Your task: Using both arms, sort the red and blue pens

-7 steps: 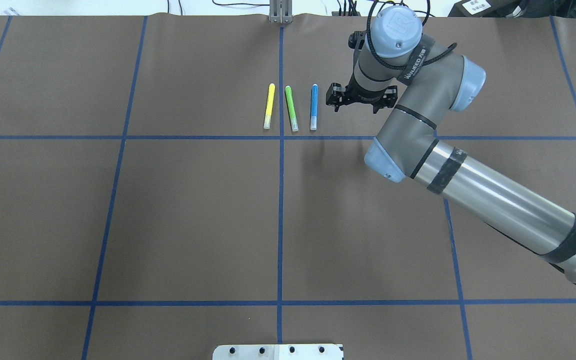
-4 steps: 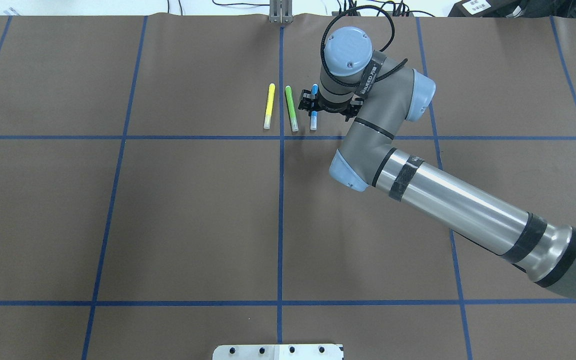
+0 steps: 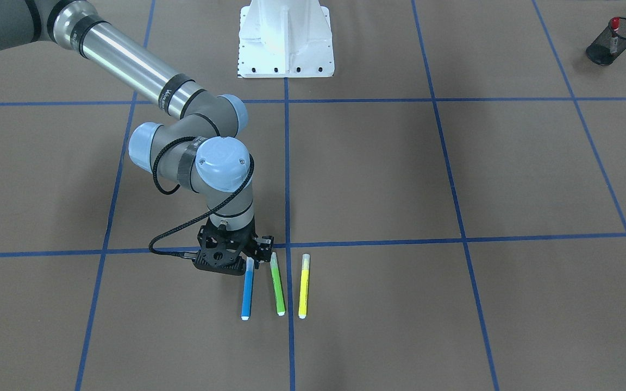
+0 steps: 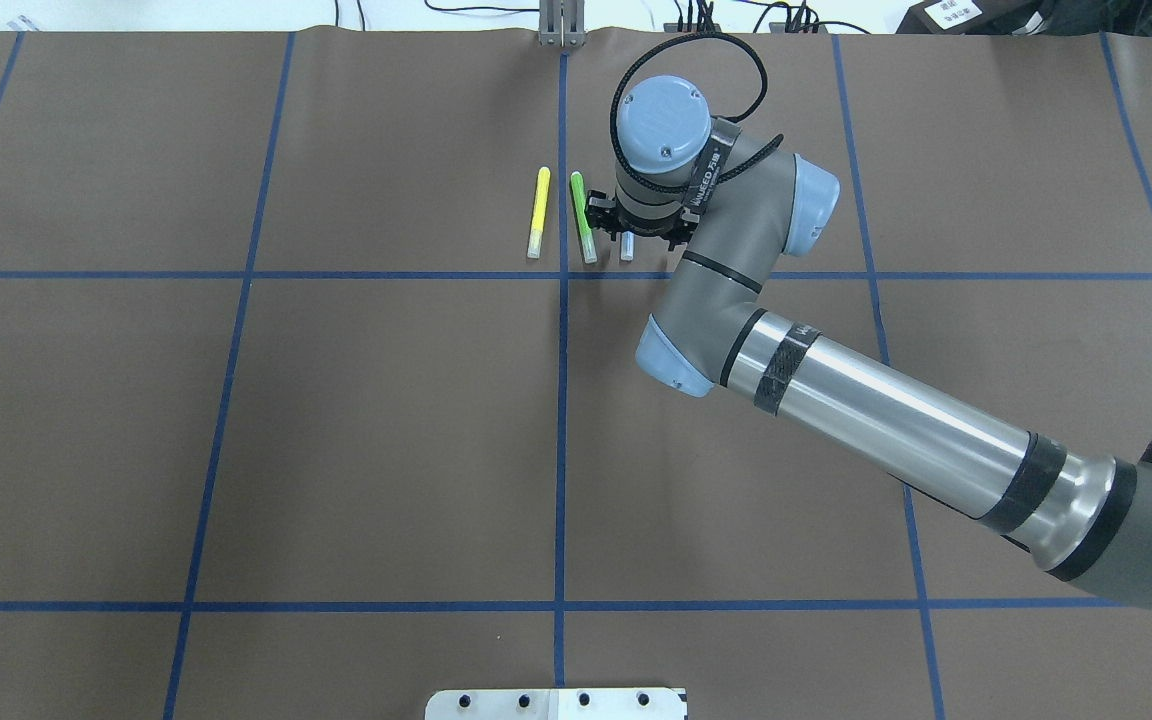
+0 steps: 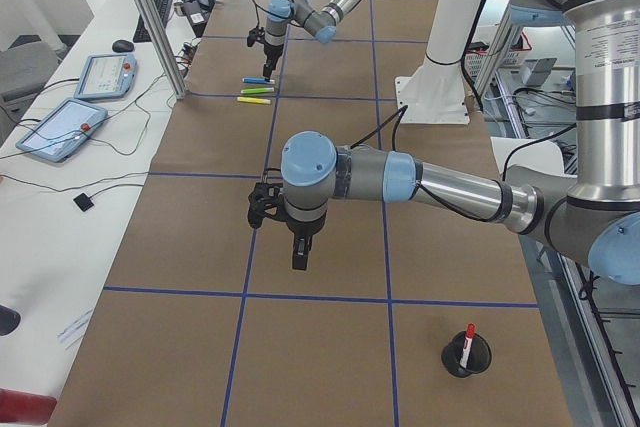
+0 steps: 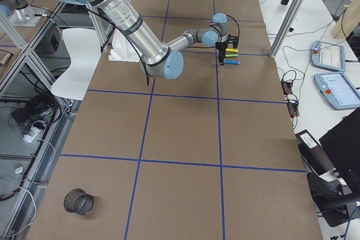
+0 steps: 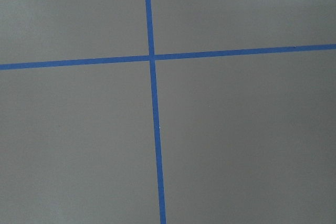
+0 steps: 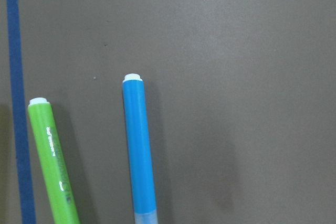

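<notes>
The blue pen (image 3: 247,290) lies on the brown table cover, parallel to a green and a yellow marker. My right gripper (image 3: 242,259) hangs just over the blue pen's translucent-cap end, open, with nothing between its fingers. From overhead the wrist covers most of the blue pen (image 4: 626,250). The right wrist view looks straight down on the blue barrel (image 8: 139,150), and no fingers show there. The red pen (image 3: 612,24) stands in a black mesh cup (image 3: 617,43) on my left side. My left gripper (image 5: 299,255) hangs over bare table; whether it is open or shut I cannot tell.
The green marker (image 3: 277,285) lies right beside the blue pen, the yellow marker (image 3: 304,287) past it. A second black mesh cup (image 6: 79,200) stands at my right end of the table. The white pedestal (image 3: 285,38) sits at my base. Blue tape lines grid the cover.
My right arm has swung left from beside the pens to directly over the blue pen, now covering most of it. The pens have not moved.
</notes>
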